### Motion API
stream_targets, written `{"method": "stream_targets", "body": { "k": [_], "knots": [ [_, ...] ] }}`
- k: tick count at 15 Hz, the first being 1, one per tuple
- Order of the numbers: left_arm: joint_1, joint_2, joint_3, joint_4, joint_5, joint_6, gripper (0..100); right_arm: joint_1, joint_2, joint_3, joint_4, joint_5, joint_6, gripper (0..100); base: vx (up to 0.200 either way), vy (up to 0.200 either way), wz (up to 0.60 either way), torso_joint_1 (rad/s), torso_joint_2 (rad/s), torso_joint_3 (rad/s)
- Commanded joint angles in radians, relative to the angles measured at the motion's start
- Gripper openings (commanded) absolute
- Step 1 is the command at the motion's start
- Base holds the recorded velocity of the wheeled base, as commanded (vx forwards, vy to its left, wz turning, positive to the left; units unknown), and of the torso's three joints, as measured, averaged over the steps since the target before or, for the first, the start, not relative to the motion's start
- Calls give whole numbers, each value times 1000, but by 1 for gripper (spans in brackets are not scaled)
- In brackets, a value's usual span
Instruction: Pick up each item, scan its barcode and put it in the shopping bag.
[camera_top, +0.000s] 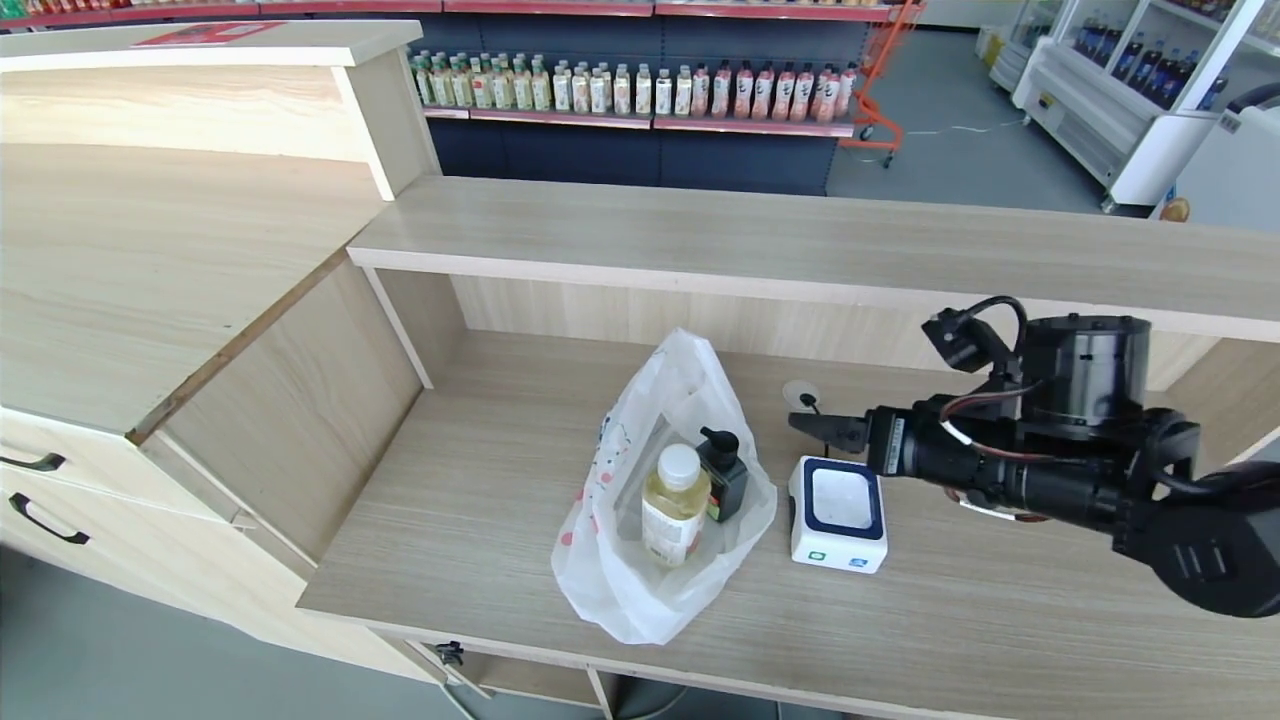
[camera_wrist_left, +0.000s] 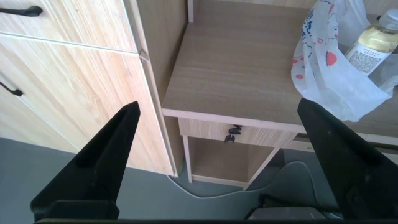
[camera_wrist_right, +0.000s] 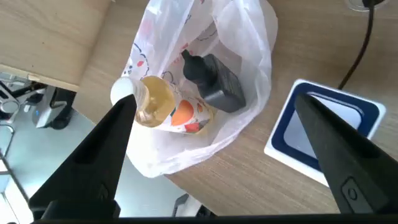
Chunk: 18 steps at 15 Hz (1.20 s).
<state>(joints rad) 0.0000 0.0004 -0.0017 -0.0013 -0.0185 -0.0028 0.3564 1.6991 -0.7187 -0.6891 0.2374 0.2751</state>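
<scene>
Since its two fingers are spread wide with nothing between them, we read the right gripper (camera_top: 815, 428) as empty. It hangs above the table (camera_top: 480, 520), over the far side of the barcode scanner (camera_top: 838, 510) and near the mouth of the shopping bag (camera_top: 610, 570). From its wrist view we look down between the fingers into the bag, while the arm is moving quickly beside it.

The left gripper (camera_wrist_left: 219, 104) is likewise fully open and holds nothing. It sits off the front left corner of the table, well apart from the bag, probably parked out of the right arm's way.

Inside the bag a bottle of yellowish drink (camera_top: 675, 505) with a white cap leans beside a dark pump bottle (camera_top: 722, 470), the two touching or nearly so. The bag, white plastic with red spots, sits slumped with its mouth gaping upward just beside the scanner, so an item has only a short way to go from scan to bag. The scanner is a white box whose dark-framed window faces up, which lets a barcode be shown from above. Behind it a cable (camera_top: 812, 405) runs into a round grommet in the table.

We judge the task near its end, with both visible items bagged.
</scene>
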Motion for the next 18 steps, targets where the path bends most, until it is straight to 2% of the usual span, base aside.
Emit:
{"method": "stream_targets", "body": {
  "k": [1, 2, 4, 7, 8, 10, 12, 18],
  "knots": [
    [0, 0, 0, 0, 0, 0, 100, -135, -595, 237, 381, -95, -102, 100, 0, 0, 0, 0, 0, 0],
    [0, 0, 0, 0, 0, 0, 100, -148, -704, 294, 435, -133, -106, 100, 0, 0, 0, 0, 0, 0],
    [0, 0, 0, 0, 0, 0, 100, -209, -1079, 519, 599, -173, -160, 100, 0, 0, 0, 0, 0, 0],
    [0, 0, 0, 0, 0, 0, 100, -369, -1484, 719, 629, -181, -232, 100, 0, 0, 0, 0, 0, 0],
    [0, 0, 0, 0, 2, 0, 100, -382, -1575, 719, 637, -162, -235, 100, 0, 0, 0, 0, 0, 0],
    [0, 0, 0, 0, 0, 0, 100, -358, -1699, 719, 649, -218, -310, 100, 0, 0, 0, 0, 0, 0],
    [0, 0, 0, 0, 0, 0, 100, -358, -1698, 719, 674, -276, -278, 100, 0, 0, 0, 0, 0, 0],
    [0, 0, 0, 0, 0, 0, 100, -361, -1699, 719, 694, -277, -269, 100, 0, 0, 0, 0, 0, 0]
  ]
}}
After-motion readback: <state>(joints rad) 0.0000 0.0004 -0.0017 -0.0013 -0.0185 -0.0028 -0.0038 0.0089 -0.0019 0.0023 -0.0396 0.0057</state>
